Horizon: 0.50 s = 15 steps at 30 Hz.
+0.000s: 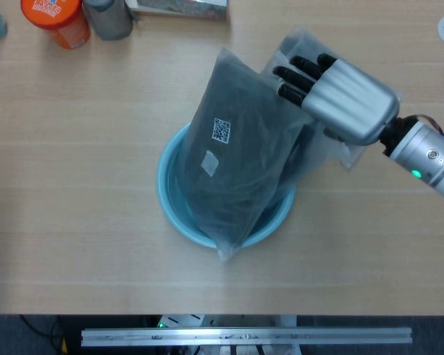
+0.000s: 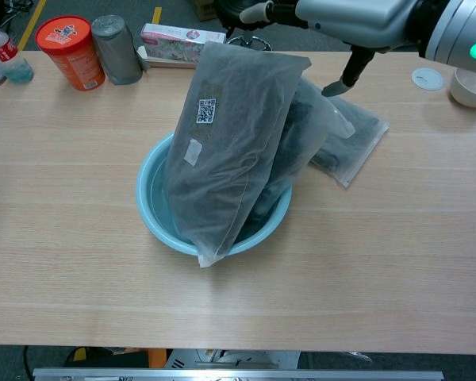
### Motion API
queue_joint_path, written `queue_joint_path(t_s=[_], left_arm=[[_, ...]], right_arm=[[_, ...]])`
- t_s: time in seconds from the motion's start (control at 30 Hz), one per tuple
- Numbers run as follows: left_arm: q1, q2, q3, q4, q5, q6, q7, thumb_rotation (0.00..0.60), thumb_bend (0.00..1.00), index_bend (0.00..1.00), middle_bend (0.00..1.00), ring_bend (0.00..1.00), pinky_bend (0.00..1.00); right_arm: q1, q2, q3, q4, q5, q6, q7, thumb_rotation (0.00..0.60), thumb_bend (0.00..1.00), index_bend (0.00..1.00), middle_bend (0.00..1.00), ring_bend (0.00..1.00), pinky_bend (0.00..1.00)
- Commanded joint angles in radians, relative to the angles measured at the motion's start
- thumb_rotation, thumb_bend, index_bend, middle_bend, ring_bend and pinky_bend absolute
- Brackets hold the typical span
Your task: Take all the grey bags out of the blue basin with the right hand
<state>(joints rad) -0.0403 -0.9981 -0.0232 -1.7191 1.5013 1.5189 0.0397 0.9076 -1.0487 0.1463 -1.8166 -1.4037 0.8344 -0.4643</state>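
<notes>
The right hand (image 1: 345, 97) hovers above the blue basin (image 2: 154, 208), fingers (image 1: 296, 74) apart and holding nothing, over two grey bags (image 2: 230, 143) leaning in it, a third bag (image 2: 351, 139) lying just beside it on the surface (image 2: 381, 262).

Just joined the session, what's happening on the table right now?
The right robot hand hovers open over the grey bags, fingers spread, holding nothing. The big grey bag with the QR label leans upright in the blue basin, with a second grey bag tucked behind it. A third bag lies flat on the table to the basin's right. The left robot hand is not in view.
</notes>
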Motion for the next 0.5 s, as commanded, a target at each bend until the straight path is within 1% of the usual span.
queue_joint_path(t_s=[0.03,0.27,0.4,0.47,0.5], left_arm=[[0.0,-0.003,-0.001,0.004,-0.005,-0.004,-0.001,0.6,0.23,0.3,0.28,0.24,0.24],[0.002,-0.004,0.0,0.01,-0.002,-0.001,-0.008,0.6,0.23,0.3,0.28,0.24,0.24],[0.006,-0.002,-0.001,0.016,-0.009,0.002,-0.017,0.6,0.23,0.3,0.28,0.24,0.24],[0.008,-0.001,-0.001,0.016,-0.011,0.004,-0.02,0.6,0.23,0.3,0.28,0.24,0.24],[0.009,0.0,-0.001,0.017,-0.011,0.004,-0.022,0.6,0.23,0.3,0.28,0.24,0.24]], right_arm=[[0.013,-0.022,-0.001,0.021,0.003,-0.016,-0.01,0.6,0.0,0.0,0.17,0.17,0.39],[0.075,-0.124,0.016,0.086,0.024,-0.063,-0.069,0.6,0.0,0.0,0.17,0.17,0.39],[0.116,-0.179,0.024,0.113,0.059,-0.095,-0.126,0.6,0.0,0.0,0.17,0.17,0.39],[0.132,-0.197,0.022,0.12,0.079,-0.114,-0.15,0.6,0.0,0.01,0.2,0.17,0.39],[0.14,-0.204,0.02,0.123,0.089,-0.122,-0.162,0.6,0.0,0.03,0.22,0.17,0.39]])
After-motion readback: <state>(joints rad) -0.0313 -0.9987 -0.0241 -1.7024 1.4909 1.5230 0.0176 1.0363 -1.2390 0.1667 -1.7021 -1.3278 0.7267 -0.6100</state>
